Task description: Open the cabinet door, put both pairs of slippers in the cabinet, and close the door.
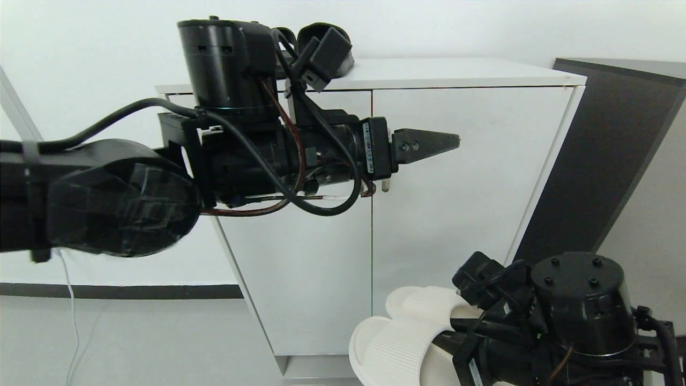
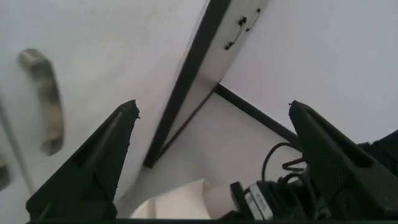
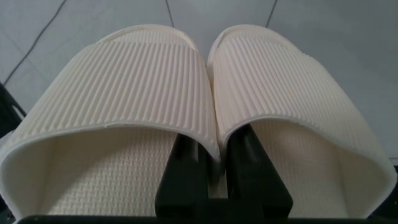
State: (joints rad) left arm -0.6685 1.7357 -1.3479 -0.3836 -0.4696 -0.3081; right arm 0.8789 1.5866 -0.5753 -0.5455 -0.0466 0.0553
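Note:
A white cabinet [image 1: 461,203] stands ahead with both doors shut. Its small metal handle [image 1: 385,185] [image 2: 43,99] sits by the middle seam. My left gripper [image 1: 429,143] [image 2: 212,107] hovers in front of the right door, just above and to the side of the handle, open wide and holding nothing. A pair of white ribbed slippers [image 1: 396,332] [image 3: 143,81] is held low in front of the cabinet's right door. My right gripper [image 1: 455,327] [image 3: 214,177] is shut on the slippers' adjoining inner walls. A dark rounded thing [image 1: 321,29] lies on the cabinet top, partly hidden by my left arm.
A dark grey panel [image 1: 605,161] leans against the cabinet's right side. A thin white cable [image 1: 72,316] hangs down the wall at the left, above a dark skirting strip [image 1: 118,291]. Light floor tiles [image 3: 336,37] lie under the slippers.

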